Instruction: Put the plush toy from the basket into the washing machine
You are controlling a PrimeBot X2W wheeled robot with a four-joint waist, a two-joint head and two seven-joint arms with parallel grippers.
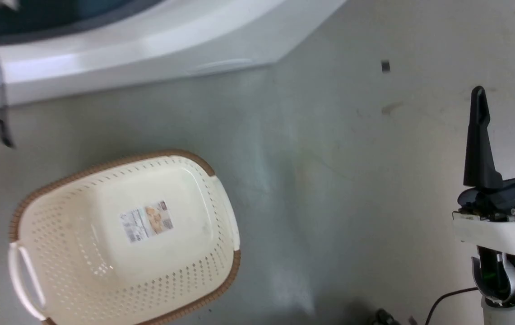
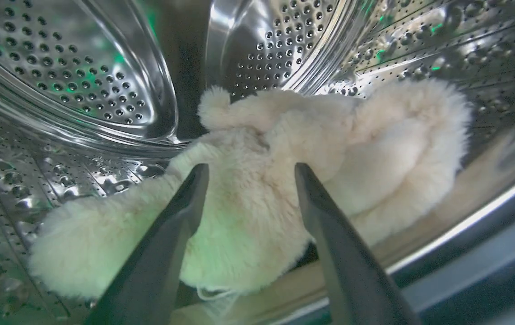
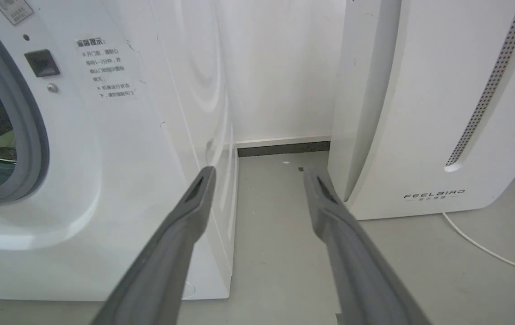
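The cream-beige plush toy [image 2: 257, 180] lies inside the shiny perforated steel drum [image 2: 81, 67] of the washing machine [image 3: 104, 171]. My left gripper [image 2: 250, 174] is open just in front of the toy, its fingers spread on either side of the fluffy body without closing on it. The cream perforated basket [image 1: 124, 239] with its brown rim sits on the floor at the lower left of the head view, with nothing in it and its sticker showing. My right gripper [image 1: 503, 95] stands open at the right, holding nothing, pointing at the gap beside the washer.
The washer's white front [image 1: 126, 49] curves across the top of the head view. A white appliance [image 3: 438, 113] stands right of the washer, with a narrow floor gap between them. A white cable [image 3: 487, 246] trails on the grey floor.
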